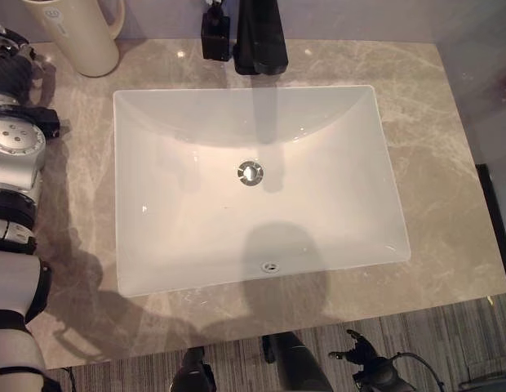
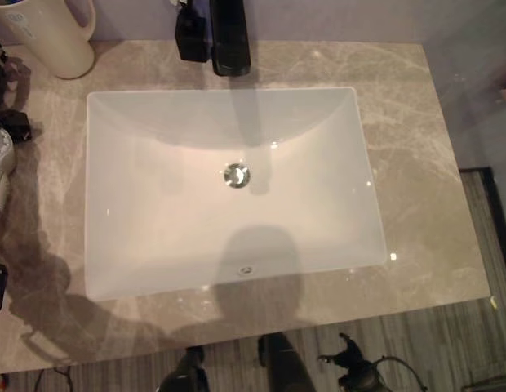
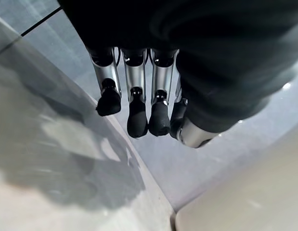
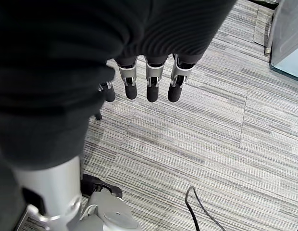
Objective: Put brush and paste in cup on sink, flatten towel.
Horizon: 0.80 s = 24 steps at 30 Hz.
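Observation:
A tall cream cup [image 1: 77,33] with a handle stands on the counter's back left corner, beside the white sink basin [image 1: 155,245]. My left hand [image 3: 137,91] is raised at the far left, next to the cup. Its fingers point forward, nearly closed, and hold nothing. A cream surface [image 3: 250,197] lies just past the fingertips in the left wrist view. My right hand [image 4: 151,82] hangs low over the striped carpet, below the counter's front edge [image 1: 355,353]. It is open and empty.
A black faucet [image 1: 261,37] stands behind the basin at the middle, with a small black fitting [image 1: 215,33] to its left. The marbled grey counter [image 1: 449,163] stretches wide to the right of the sink. A metal drain [image 1: 250,172] sits at the basin's centre.

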Available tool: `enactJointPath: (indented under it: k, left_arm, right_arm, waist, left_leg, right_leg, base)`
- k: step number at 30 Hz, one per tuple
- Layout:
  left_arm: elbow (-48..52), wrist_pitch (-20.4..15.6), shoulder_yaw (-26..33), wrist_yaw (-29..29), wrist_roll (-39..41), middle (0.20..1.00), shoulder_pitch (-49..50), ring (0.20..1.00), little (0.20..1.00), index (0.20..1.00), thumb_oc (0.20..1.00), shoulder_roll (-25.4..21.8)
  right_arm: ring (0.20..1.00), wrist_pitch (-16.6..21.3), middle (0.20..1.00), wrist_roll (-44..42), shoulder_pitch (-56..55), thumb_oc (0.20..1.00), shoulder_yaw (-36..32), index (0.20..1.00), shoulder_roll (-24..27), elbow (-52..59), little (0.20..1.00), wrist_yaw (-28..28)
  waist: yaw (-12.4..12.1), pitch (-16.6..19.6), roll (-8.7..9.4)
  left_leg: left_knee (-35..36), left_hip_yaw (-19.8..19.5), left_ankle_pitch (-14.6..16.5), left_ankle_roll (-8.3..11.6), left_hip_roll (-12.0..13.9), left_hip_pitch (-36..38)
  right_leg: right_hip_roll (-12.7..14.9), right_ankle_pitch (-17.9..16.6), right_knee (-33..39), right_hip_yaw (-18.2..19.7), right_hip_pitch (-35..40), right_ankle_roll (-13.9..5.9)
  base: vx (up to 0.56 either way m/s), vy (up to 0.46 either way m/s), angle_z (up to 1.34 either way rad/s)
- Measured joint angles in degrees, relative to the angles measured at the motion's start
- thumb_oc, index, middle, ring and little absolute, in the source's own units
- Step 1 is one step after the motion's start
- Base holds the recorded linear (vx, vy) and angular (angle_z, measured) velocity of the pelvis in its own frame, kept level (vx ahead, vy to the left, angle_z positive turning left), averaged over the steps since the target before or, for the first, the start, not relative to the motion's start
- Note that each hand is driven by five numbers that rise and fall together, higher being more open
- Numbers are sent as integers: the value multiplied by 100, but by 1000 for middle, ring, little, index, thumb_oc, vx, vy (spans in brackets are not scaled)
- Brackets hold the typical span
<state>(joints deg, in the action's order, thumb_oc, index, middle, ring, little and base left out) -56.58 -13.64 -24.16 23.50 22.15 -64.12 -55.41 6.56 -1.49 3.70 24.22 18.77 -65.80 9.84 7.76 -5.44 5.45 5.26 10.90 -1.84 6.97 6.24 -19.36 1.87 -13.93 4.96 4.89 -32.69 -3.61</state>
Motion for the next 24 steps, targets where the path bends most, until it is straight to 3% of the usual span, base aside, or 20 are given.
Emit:
enactJointPath:
  k: [7,12,16,20,24]
  left_arm:
    - [678,12,-131,11,-78,200,58,200,200,200,200,269]
    - [1242,7,-242,6,-261,200,115,200,200,200,200,827]
    - [953,23,-644,13,-494,200,-225,200,200,200,200,1080]
    - [707,52,-641,52,-547,200,-349,200,200,200,200,1122]
    - [578,143,-558,151,-659,200,-348,200,200,200,200,1190]
  right_arm:
    - [1000,53,1000,-1,-11,1000,-1,1000,0,2,1000,3]
    - [1000,102,1000,-2,-11,1000,-2,1000,-5,148,1000,4]
    - [1000,104,1000,-2,-42,1000,3,1000,-8,178,1000,4]
    - [1000,106,1000,-2,-140,1000,2,1000,-8,154,1000,4]
    - [1000,99,1000,-1,-192,1000,3,1000,-3,115,1000,12]
  waist:
    - [-72,-5,-8]
    - [-49,-3,-7]
    - [52,9,-23]
    - [221,41,-64]
    - [234,90,-96]
  left_leg:
    - [0,-108,-18,15,3,-53]
    - [0,-114,-19,13,-11,20]
    - [0,-97,-39,12,-20,20]
    - [0,-73,-40,10,-8,17]
    - [0,-60,-39,11,8,16]
  right_leg:
    - [23,-3,-1,-84,-2,12]
    - [40,-3,-1,-89,83,12]
    - [34,4,0,-81,71,3]
    - [23,26,0,-56,51,-7]
    - [7,26,0,-49,44,-4]
  base:
    - [10,-4,7]
    - [-9,-5,1]
    - [-15,-11,-1]
    - [-6,-27,-4]
    - [4,-23,-1]
